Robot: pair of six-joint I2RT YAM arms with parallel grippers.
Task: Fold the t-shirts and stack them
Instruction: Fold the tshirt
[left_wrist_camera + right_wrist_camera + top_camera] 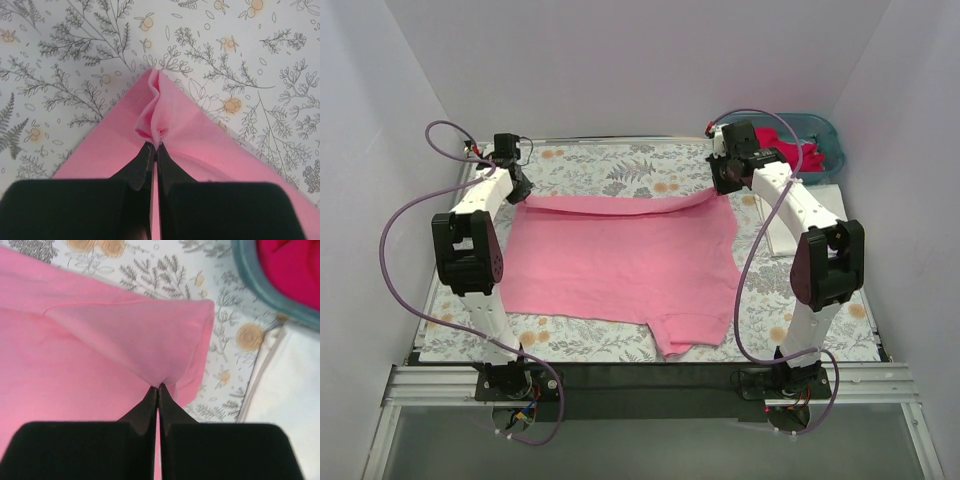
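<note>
light pink cotton short-sleeved t-shirt [620,265] lies spread on the grey-and-orange floral cloth [620,165] that covers the bench, left of the teal plastic basket [825,132] and nearer to our bases than it. deep pink-red shirts [790,150] sit inside the basket, and a white folded shirt [785,228] lies just on its near side.

we judge the first fold of this shirt to be in hand. our left fingers [142,165] are pinched tight on the far corner that lies farthest from the basket. our right fingers [145,407] are pinched tight on the far corner closest to it. the edge between the two corners is raised off the cloth and curls over the body of the shirt.

next, we think both corners should travel together away from the basket's row, toward the near hem, level and at one pace so the crease falls straight. the right corner should stay apart from the white folded shirt. we should let go only once the far edge lies partway over the body.
</note>
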